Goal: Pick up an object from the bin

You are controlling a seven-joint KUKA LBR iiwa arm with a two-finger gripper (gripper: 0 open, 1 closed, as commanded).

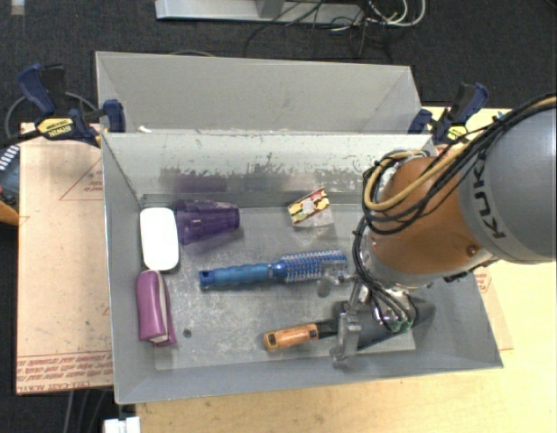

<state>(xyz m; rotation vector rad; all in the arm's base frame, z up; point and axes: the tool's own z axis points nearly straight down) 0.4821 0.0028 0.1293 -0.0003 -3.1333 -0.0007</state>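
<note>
My gripper [338, 323] is low in the bin's front right part, open, with one finger by the bristle end of a blue hairbrush [260, 273] and the other near the front wall. Between the fingers lies the dark end of a tool with an orange handle [292, 336], which points left along the bin floor. The tool's working end is hidden under the gripper. The hairbrush lies just behind it, handle to the left.
A translucent purple cup [207, 221] lies on its side at the back left, next to a white oval block [159, 238]. A magenta bottle [153, 307] lies by the left wall. A small red-and-white packet [309, 207] sits at the back.
</note>
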